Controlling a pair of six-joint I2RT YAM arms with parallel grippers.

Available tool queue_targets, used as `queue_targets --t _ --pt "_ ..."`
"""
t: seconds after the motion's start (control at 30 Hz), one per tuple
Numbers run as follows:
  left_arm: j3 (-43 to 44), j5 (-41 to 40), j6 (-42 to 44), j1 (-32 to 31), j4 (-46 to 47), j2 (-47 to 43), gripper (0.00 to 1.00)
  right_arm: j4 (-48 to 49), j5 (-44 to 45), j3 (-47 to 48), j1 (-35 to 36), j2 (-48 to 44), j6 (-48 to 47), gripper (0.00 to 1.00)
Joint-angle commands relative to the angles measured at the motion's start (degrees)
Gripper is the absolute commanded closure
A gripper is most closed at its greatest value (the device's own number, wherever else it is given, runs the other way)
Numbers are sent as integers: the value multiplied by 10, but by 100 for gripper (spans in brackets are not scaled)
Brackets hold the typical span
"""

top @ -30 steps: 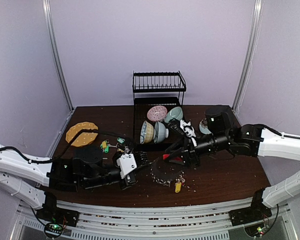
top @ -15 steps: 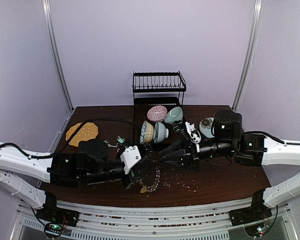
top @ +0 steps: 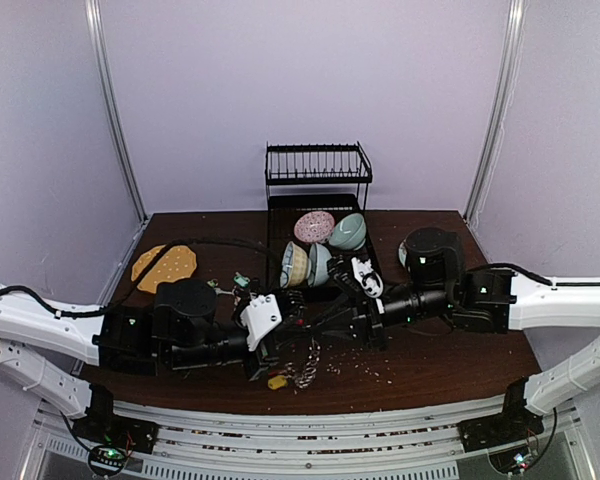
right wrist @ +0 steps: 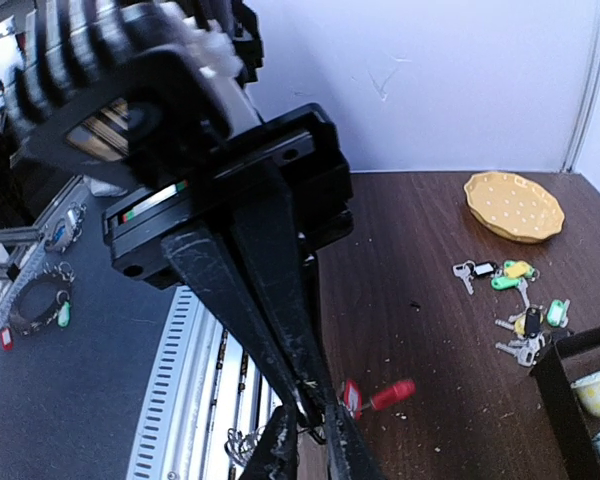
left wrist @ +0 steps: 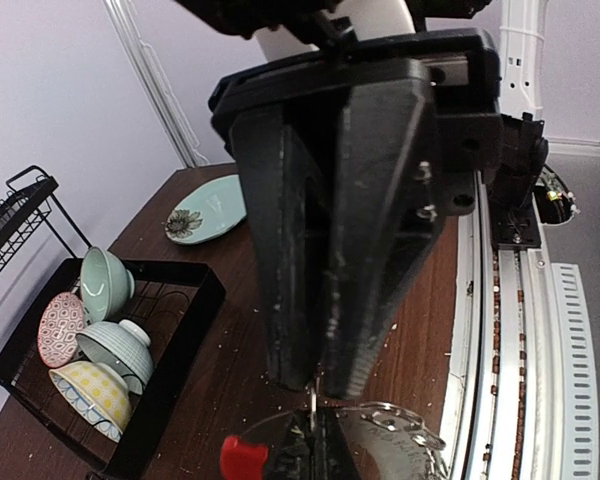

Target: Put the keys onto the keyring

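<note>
- Pinching the thin wire of the keyring (left wrist: 385,412), your left gripper (left wrist: 315,385) has its fingers pressed flat together, with no gap between them in the left wrist view.
- Your right gripper (right wrist: 310,402) meets it tip to tip above the near middle of the table (top: 460,360). Its two fingers converge to a narrow point on the same ring, right beside the red sleeve (right wrist: 385,393).
- The keyring is off the table between the two grippers, and its lower part dangles below them toward the near edge.
- A yellow-tagged key (top: 277,381) sits at the bottom of that dangling part. You cannot tell from above whether it hangs free or touches the wood.
- The loose keys (right wrist: 515,300), with green, yellow and teal tags, lie in a small cluster on the table, well away from both grippers. They are near the yellow plate (right wrist: 515,205) and just beside the corner of the black dish rack (top: 317,165).
- Four bowls (left wrist: 105,345) stand on edge in the rack's lower tray, and a teal plate (left wrist: 208,210) rests on the table beyond it.
</note>
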Motion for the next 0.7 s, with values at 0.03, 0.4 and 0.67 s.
queue_targets --t 0.03,0.4,0.67 --pt "15 15 7 1 27 -10 100 -2 1 17 1 -1 -8 91" --pt "9 25 14 1 33 -17 100 -20 14 29 1 12 -19 86" --pt "3 22 13 1 37 -23 100 -27 4 25 1 5 -18 86"
